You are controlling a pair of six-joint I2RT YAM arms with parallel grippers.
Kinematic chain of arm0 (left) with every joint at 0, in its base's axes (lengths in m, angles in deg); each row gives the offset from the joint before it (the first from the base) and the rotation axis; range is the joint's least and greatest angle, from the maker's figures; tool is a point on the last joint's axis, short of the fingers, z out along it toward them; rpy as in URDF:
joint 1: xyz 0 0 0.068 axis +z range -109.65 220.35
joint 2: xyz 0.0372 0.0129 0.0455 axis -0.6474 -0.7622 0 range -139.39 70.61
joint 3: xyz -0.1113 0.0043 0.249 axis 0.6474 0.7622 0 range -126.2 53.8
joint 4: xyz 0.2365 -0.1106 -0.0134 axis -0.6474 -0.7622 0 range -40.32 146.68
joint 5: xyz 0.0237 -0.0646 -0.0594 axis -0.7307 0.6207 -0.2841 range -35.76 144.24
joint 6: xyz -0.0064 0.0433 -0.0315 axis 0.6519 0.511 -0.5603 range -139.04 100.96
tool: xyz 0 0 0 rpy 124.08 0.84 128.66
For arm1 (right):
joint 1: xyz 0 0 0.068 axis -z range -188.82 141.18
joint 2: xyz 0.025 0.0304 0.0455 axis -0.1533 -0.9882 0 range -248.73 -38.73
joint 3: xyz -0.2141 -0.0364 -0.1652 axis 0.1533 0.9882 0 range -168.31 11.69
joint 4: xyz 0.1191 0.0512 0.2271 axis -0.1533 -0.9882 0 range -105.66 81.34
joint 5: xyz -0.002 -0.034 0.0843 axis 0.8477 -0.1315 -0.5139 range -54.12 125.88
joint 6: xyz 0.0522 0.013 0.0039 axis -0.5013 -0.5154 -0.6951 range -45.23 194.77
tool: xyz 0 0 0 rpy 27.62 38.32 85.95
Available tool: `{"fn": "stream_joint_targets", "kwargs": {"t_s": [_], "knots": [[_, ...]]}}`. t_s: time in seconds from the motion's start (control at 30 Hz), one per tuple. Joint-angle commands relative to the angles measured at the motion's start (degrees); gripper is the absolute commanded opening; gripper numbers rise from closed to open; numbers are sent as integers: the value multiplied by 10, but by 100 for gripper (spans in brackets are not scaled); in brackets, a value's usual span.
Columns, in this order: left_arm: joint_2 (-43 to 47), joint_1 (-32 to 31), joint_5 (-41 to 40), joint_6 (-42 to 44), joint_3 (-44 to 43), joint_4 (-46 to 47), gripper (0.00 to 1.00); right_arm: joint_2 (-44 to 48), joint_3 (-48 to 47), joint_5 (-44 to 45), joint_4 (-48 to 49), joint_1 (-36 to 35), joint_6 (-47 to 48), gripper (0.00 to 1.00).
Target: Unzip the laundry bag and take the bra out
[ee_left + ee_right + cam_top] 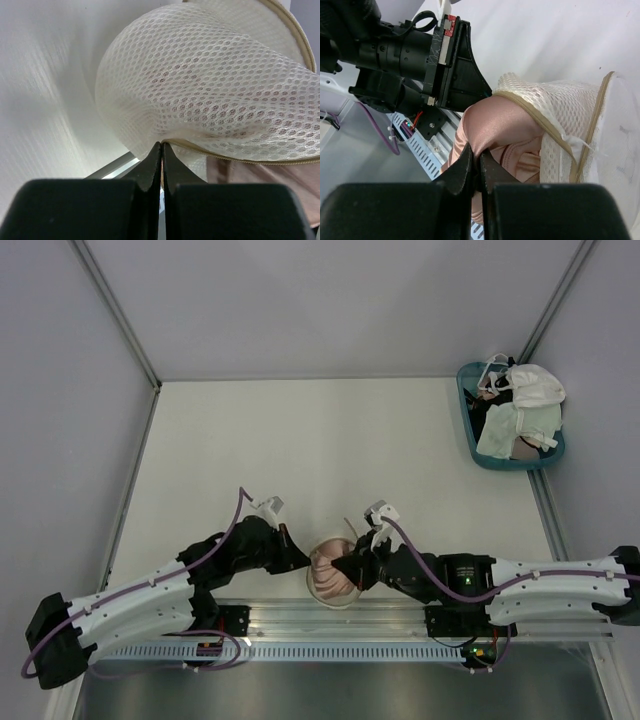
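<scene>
At left of the top view: left gripper point(300, 562), jaws pressed together on the tan zipper edge of the laundry bag point(334, 592); in the left wrist view, same fingertips point(155, 156) meeting right at that edge, mesh dome point(210, 90) bulging above them. At centre, on the near table edge between the two arms: laundry bag, unzipped, mouth gaping toward the right wrist camera, flat lid side turned away. Round case, so no clear long axis. Inside and spilling from the mouth: the bra point(502, 120), pale pink, one rounded cup pushed out past the tan rim of the bag point(560, 105). Just right of centre: right gripper point(352, 568), jaws nearly touching, pinched on a fold of the pink fabric point(476, 156). At far right, well apart from both arms: teal basket point(468, 412), holding a white-and-pale-green cloth point(512, 428), a white garment point(536, 386) and a black garment point(481, 412).
</scene>
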Motion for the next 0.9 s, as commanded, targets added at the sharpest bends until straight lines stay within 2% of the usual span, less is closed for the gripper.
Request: {"fn": "stream_joint_targets", "kwargs": {"t_s": [0.0,0.17,0.3,0.4,0.6,0.67,0.73,0.77,0.87], "knots": [[-11,-3,-3,-3,-23,9,2,49,12,16,56,-3,35,0],[-8,-2,-5,-4,-16,17,2,87,-15,99,49,-3,74,0],[-24,-2,1,-3,-20,19,2,112,-54,199,33,-3,111,1],[-30,-3,4,-3,-20,26,2,128,-61,235,55,-3,144,1],[-32,-3,6,-3,-18,32,2,164,-53,228,144,-3,190,0],[-32,-2,5,-3,-18,33,2,174,-59,271,153,-3,210,0],[-31,-3,6,-2,-19,32,2,163,-103,320,127,-2,236,0],[-32,-2,6,-1,-20,32,2,144,-123,373,95,-2,246,1],[-33,-2,6,-1,-20,32,2,101,-190,456,75,-2,312,0]]}}
